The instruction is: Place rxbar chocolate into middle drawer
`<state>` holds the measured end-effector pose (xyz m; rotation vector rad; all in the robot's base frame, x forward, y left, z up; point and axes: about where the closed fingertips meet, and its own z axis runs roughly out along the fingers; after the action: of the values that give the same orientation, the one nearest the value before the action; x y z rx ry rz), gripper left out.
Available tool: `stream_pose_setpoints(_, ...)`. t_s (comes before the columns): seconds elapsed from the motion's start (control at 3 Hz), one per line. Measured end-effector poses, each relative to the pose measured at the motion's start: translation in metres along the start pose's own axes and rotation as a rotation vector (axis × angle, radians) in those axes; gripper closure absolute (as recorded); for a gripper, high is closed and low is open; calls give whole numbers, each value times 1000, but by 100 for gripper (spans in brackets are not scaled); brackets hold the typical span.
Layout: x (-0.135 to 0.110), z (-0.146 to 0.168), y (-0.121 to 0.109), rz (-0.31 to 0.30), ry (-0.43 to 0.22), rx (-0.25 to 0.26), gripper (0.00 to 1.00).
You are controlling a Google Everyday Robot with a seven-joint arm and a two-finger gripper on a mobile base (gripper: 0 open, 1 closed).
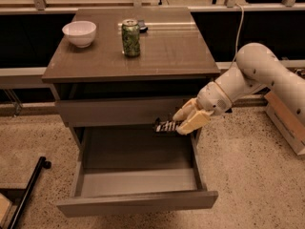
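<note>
The rxbar chocolate is a small dark bar with pale print, held flat in my gripper. The gripper is shut on its right end and hangs just above the back right of the open middle drawer. The drawer is pulled far out below a closed plain drawer front, and its grey interior holds nothing. My white arm reaches in from the right.
On the cabinet top stand a white bowl at the left and a green patterned can in the middle. A cardboard box sits on the floor at right. A black bar lies at lower left.
</note>
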<state>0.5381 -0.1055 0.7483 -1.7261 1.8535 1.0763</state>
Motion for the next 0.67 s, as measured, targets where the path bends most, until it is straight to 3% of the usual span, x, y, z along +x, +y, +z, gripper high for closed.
stream_pose_setpoints(0.33, 0, 7, -3, -7, 7, -16, 100)
stream_pose_setpoints(0.67, 11, 65, -12, -22, -1, -49, 100)
